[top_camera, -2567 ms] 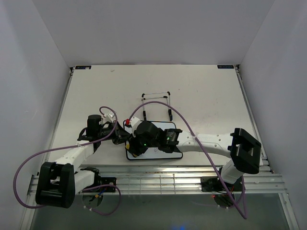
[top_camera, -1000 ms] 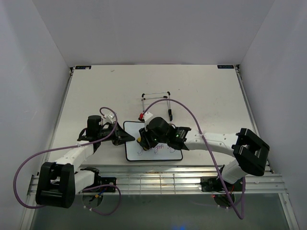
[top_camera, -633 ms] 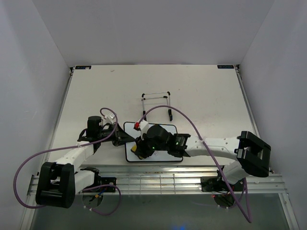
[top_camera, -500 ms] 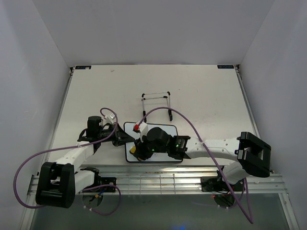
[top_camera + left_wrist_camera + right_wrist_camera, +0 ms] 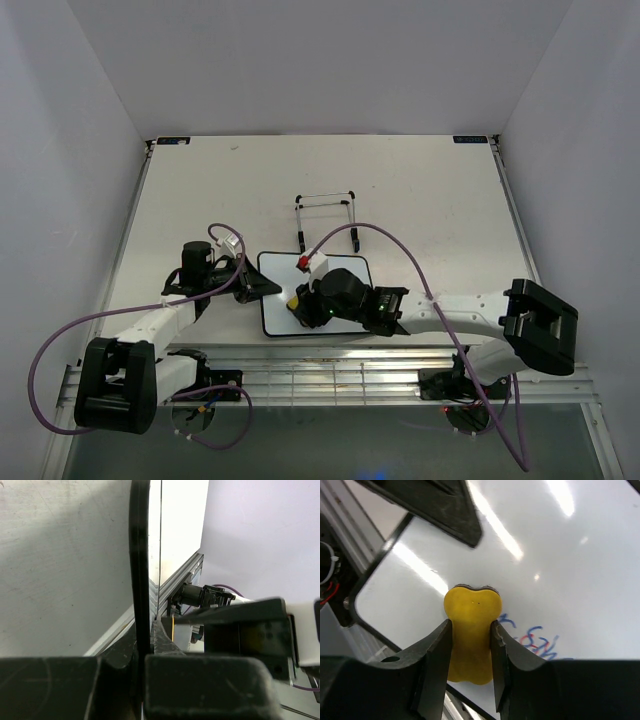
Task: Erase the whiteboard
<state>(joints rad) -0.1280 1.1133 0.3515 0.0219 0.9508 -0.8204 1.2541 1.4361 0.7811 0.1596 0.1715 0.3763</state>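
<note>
The whiteboard (image 5: 283, 275) is held up above the table near its front edge, white with a thin black frame. My left gripper (image 5: 262, 287) is shut on its left frame edge (image 5: 140, 570), seen edge-on in the left wrist view. My right gripper (image 5: 298, 300) is shut on the yellow peanut-shaped eraser (image 5: 471, 630) and holds it on the board's face (image 5: 560, 560), left of the middle. Red-purple and blue scribble (image 5: 535, 641) remains just right of the eraser. The right arm hides the board's right part from above.
The black wire easel stand (image 5: 326, 215) stands just behind the board. The metal rail at the table's front edge (image 5: 330, 372) runs close in front of the board. Purple cables (image 5: 380, 240) loop over both arms.
My right gripper has swept the eraser back and forth across the board, left then a little right. The scribble seen a second ago is now mostly hidden under the arm. The left gripper stayed put.
</note>
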